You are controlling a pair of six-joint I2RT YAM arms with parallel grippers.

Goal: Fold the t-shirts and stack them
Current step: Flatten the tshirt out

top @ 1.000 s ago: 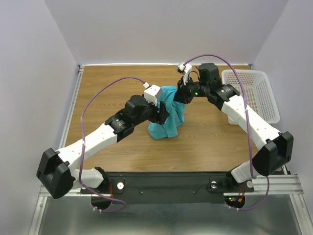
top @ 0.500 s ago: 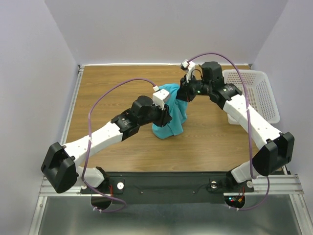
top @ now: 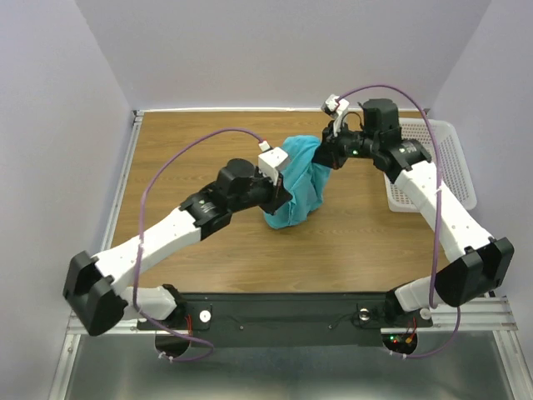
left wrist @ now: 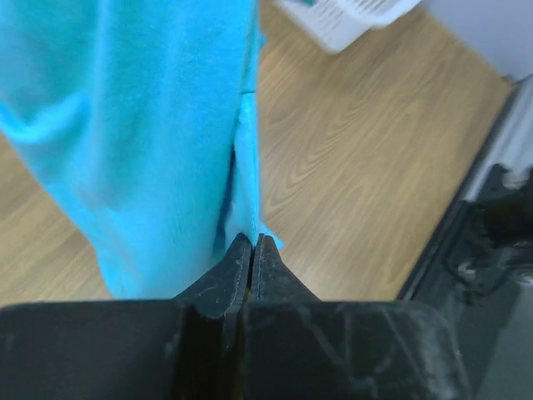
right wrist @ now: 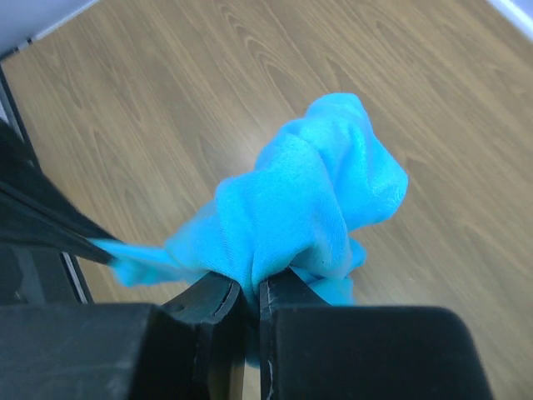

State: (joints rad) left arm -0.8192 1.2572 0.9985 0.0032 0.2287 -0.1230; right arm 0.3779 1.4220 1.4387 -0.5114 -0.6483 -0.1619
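Top external view shows the t-shirt [top: 298, 185] hanging in a bunch over the middle of the table [top: 183, 142], lifted between both arms. The right gripper [right wrist: 250, 287] is clamped on a thick wad of cloth. The left gripper [left wrist: 252, 242] has its fingers pressed together on only a thin edge, right at the tips. That sliver looks likely to slip free if the arms pull apart to spread it. The shirt is twisted too, so a tug could tighten the bunch rather than open it. The basket [top: 454, 162] sits close beside the right arm, and a wide swing might knock it.
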